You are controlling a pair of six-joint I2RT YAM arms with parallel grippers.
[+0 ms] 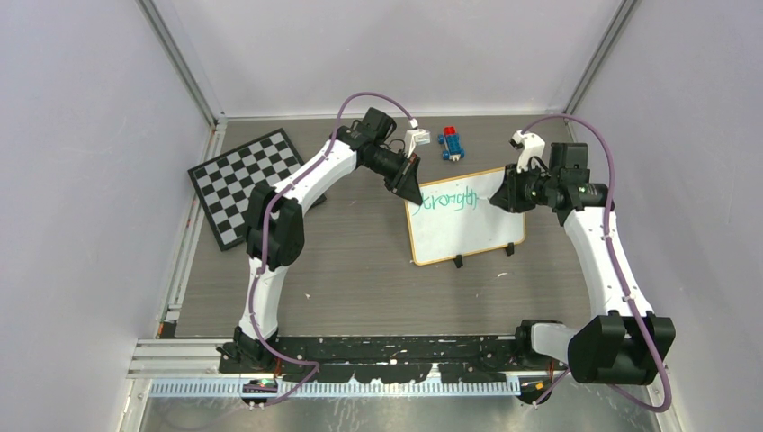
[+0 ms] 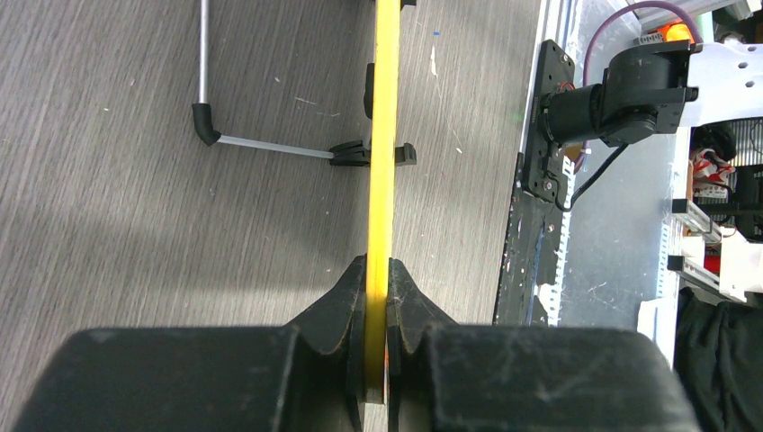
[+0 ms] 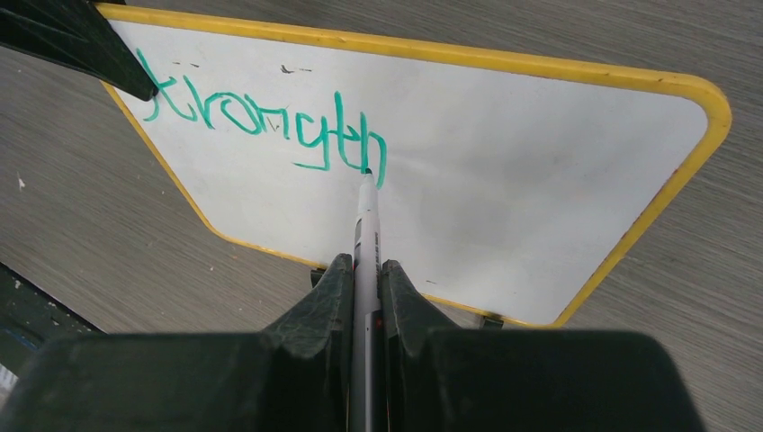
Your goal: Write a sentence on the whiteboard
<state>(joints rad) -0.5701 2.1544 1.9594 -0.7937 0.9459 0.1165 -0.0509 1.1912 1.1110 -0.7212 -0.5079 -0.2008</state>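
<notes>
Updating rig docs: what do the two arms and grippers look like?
Left arm and right arm: white link shells, black joint housings, a purple cable looped along each. Left gripper and right gripper: black, wedge-shaped fingers, scuffed.

Whiteboard (image 3: 540,207) face is smooth and faintly sheeny inside a yellow frame (image 3: 558,72) with a dull painted look, the sentence (image 3: 270,121) sits in flat, slightly streaky green ink, and the bench (image 1: 360,270) below is matt grey with fine wood grain. Left hand (image 2: 376,270) and right hand (image 3: 364,270) are both matt black plastic, scuffed and dusty, and the marker (image 3: 367,202) has a smooth pale plastic barrel. At nine o'clock from the board the checkerboard (image 1: 243,180) looks matt and printed, while at nine o'clock of the frame in the left wrist view a thin bright metal rod (image 2: 270,147) ends in a black rubbery cap (image 2: 205,121).
</notes>
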